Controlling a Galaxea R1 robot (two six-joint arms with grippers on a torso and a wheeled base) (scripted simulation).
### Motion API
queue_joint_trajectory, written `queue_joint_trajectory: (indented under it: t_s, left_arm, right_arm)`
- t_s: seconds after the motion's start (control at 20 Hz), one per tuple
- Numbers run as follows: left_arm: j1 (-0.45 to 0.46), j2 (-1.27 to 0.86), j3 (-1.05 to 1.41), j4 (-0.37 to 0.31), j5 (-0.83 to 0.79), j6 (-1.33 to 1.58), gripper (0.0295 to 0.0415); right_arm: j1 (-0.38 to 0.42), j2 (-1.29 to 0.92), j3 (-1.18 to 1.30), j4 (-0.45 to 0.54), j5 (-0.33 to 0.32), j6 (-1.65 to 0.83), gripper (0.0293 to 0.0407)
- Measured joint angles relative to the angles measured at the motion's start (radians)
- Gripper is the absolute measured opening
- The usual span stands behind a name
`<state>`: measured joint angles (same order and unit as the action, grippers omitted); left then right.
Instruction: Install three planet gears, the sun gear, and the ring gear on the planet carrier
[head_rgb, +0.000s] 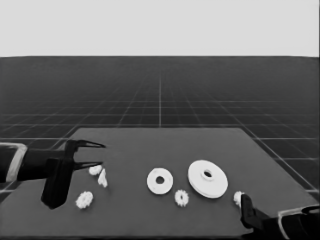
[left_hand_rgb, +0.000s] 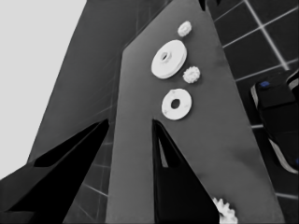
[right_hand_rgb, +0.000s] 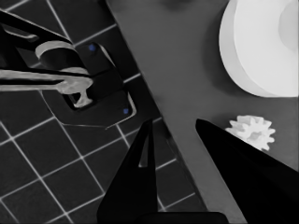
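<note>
Nothing installed: planet carrier (head_rgb: 160, 181) bare, ring gear (head_rgb: 208, 178) beside. Left gripper (head_rgb: 95, 154) out over the table, fingers apart; right gripper (right_hand_rgb: 173, 135) likewise, empty.

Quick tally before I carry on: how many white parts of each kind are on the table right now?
Round parts with a hole: 2, the smaller round part and the larger round part
Small toothed gears: 4
Thin white piece: 1
Total: 7

no readable txt, no labels, no nos.
</note>
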<state>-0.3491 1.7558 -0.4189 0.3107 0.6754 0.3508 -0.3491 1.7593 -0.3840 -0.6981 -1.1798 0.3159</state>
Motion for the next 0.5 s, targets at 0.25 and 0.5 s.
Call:
queue_joint_trajectory:
  t_s: [0.25,0.5]
  left_arm:
    - [0.247,0.038,-0.173,0.327,0.313,-0.484,0.039]
    - [0.317,0.53,-1.124,-0.166,0.74,-1.016,0.0386]
  right_arm:
    - [-0.011,0.002,0.003,0.009,0.003,0.0,0.038]
    - [-0.006,0.0,-0.002,0.001,0.0,0.0,0.0385]
